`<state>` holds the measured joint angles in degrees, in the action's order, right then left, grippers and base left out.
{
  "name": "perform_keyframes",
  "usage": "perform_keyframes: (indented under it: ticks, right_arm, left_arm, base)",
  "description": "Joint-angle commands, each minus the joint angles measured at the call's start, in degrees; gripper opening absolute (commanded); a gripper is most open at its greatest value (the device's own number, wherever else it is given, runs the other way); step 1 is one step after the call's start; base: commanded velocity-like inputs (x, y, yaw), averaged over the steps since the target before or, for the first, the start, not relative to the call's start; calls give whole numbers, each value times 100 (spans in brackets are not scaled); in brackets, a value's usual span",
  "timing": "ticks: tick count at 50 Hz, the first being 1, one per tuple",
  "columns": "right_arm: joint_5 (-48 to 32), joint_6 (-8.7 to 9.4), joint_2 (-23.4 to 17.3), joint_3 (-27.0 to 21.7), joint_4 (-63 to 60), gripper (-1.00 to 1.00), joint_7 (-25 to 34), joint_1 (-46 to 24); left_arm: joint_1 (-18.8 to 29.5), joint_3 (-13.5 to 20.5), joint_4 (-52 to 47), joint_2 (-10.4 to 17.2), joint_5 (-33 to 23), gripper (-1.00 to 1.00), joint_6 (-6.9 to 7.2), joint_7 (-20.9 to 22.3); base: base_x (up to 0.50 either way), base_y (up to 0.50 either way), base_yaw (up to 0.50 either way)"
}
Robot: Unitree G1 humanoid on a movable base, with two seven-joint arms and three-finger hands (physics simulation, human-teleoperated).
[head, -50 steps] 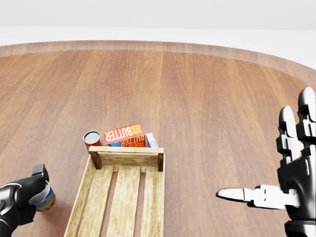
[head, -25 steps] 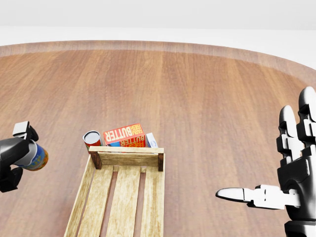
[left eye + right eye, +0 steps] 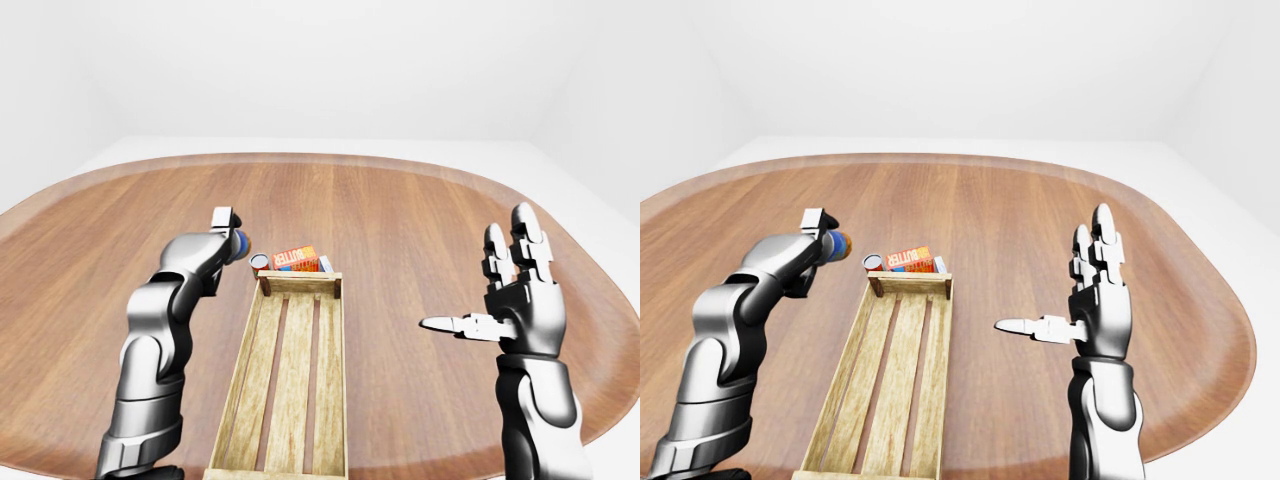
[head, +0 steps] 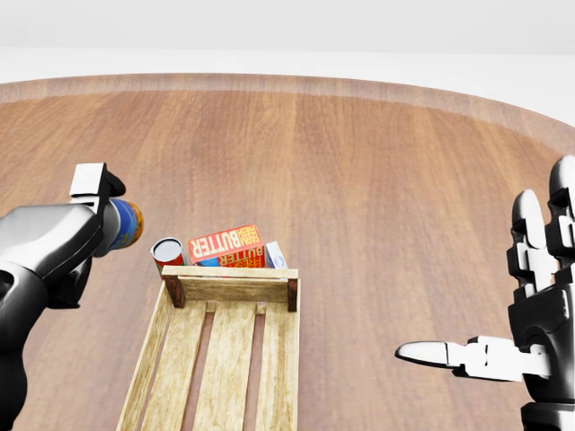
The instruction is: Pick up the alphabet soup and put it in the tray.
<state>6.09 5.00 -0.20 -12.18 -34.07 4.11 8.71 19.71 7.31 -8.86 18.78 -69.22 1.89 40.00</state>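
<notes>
The soup can, gripped in the left hand, hangs above the table, just left of the tray's far end. Beyond that end stand another can and a butter box. The right hand hovers open, well to the right. Carrying appears under way; next, the can must travel right over the slats and come down inside

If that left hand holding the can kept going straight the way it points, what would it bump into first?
Probably nothing soon. The left hand, shut on the alphabet soup, is raised and seems to aim above the red-topped can and butter box. Depth is unclear.
</notes>
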Motion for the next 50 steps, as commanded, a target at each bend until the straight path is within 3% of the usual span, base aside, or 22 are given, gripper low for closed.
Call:
perform_keyframes:
  ticks: [1, 15, 21, 25, 41, 50]
  right_arm:
    - [21, 0, 2, -17, -64, 100, 1, 9]
    - [30, 0, -2, -51, -37, 100, -7, -13]
    - [32, 0, -4, -32, -47, 100, -16, -22]
    - [44, 0, -5, -45, -43, 100, -14, -23]
    - [77, 0, 0, -70, -83, 100, -23, -14]
    - [83, 0, 5, -70, -98, 100, -33, -6]
  left_arm:
    - [170, -635, 95, -701, -721, -100, -341, 0]
    - [285, -1239, 763, -1325, -1389, -100, -596, 0]
    - [276, -1359, 710, -1535, -1349, -100, -595, 0]
    - [203, -1479, 987, -1549, -1544, -100, -689, 0]
    - [-41, -1651, 2003, -1625, -1831, -100, -689, 0]
    - [-145, -1650, 2029, -1550, -1891, -100, -689, 0]
  base:
    - [0, 0, 0]
    - [0, 0, 0]
    - [0, 0, 0]
    - [0, 0, 0]
    - [0, 0, 0]
    - [0, 0, 0]
